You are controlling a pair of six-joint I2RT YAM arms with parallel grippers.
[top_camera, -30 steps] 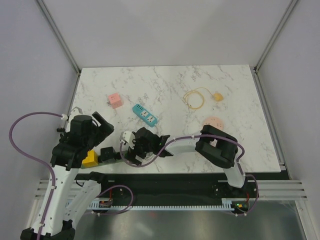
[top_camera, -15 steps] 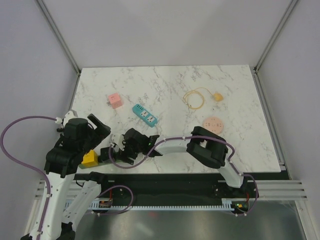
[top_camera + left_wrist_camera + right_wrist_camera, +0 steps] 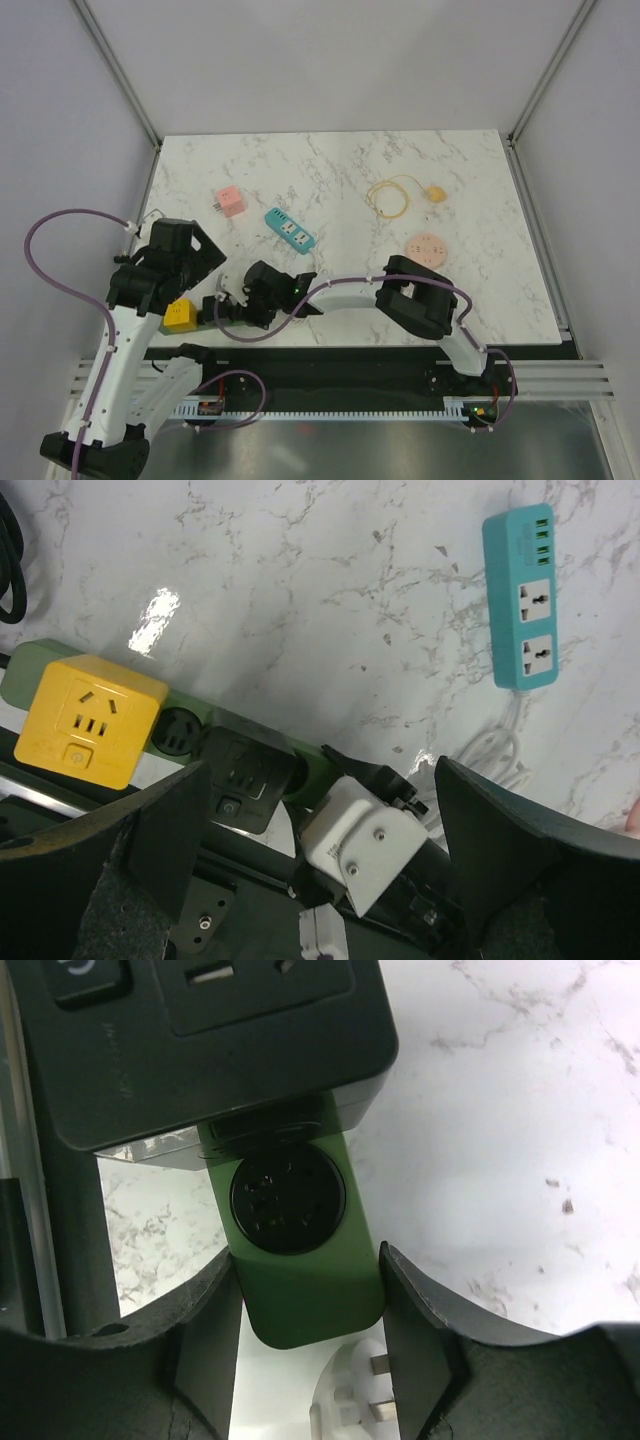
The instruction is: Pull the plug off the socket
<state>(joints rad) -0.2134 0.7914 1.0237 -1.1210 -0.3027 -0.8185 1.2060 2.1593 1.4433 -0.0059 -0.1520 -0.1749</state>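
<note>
A green socket strip (image 3: 182,732) lies along the table's near left edge. Plugged into it are a yellow cube plug (image 3: 90,720) (image 3: 180,315) and a black cube plug (image 3: 245,770) (image 3: 200,1040). My right gripper (image 3: 300,1330) (image 3: 232,308) straddles the strip's free end (image 3: 297,1280), just past the black plug. Its fingers (image 3: 420,1320) press against both sides of the strip. My left gripper (image 3: 320,860) (image 3: 200,268) hovers above the strip, wide open and empty.
A white plug (image 3: 360,1405) with bare prongs lies under my right gripper; its cable runs to a teal power strip (image 3: 290,230). Farther back are a pink adapter (image 3: 231,202), a coiled yellow cable (image 3: 395,193) and a round orange disc (image 3: 427,247).
My right gripper moved left to the green strip's end and its jaws narrowed onto it. The left arm shifted a little and stayed open.
</note>
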